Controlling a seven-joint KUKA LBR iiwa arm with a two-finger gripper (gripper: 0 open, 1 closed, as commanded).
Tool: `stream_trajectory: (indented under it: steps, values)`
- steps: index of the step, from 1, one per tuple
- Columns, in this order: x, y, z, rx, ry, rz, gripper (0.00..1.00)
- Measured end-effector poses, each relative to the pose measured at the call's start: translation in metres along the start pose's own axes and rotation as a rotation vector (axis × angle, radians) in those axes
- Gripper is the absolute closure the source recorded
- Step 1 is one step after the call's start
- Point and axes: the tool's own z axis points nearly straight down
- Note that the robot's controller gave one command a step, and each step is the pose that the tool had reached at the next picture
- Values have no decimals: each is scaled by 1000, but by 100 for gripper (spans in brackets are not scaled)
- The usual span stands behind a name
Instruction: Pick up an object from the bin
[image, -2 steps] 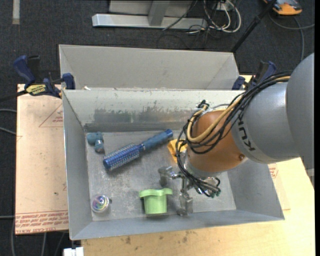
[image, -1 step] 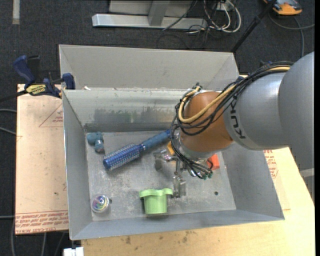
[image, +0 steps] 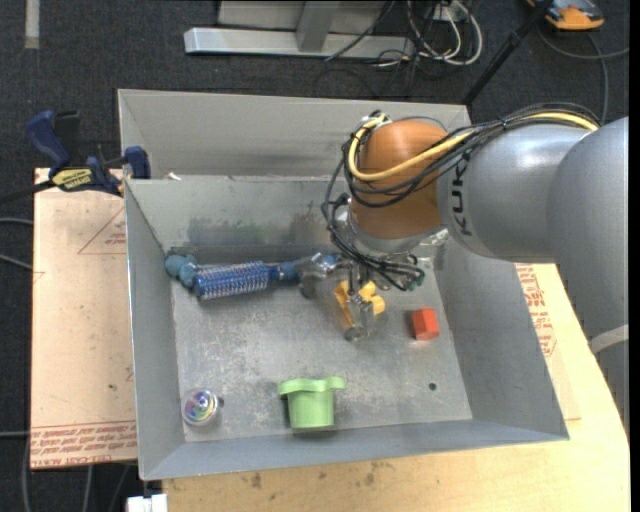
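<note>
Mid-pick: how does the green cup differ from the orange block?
The green cup is clearly bigger than the orange block. The cup is round with a flared rim; the block is boxy. The cup lies by the front wall; the block nearer the end effector. Both lie loose, touching nothing else.

The grey metal bin (image: 400, 400) has a blue bristled brush (image: 232, 278) lying along the back-left of its floor. A green flanged cylinder (image: 310, 402) sits near the front edge, a small shiny round thing (image: 200, 407) in the front-left corner, and an orange-red block (image: 424, 324) right of the middle.
</note>
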Motion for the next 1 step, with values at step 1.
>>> stream_trajectory:
  steps: [1]
  values:
    - [74,-28,-24,3,1,-273,0]
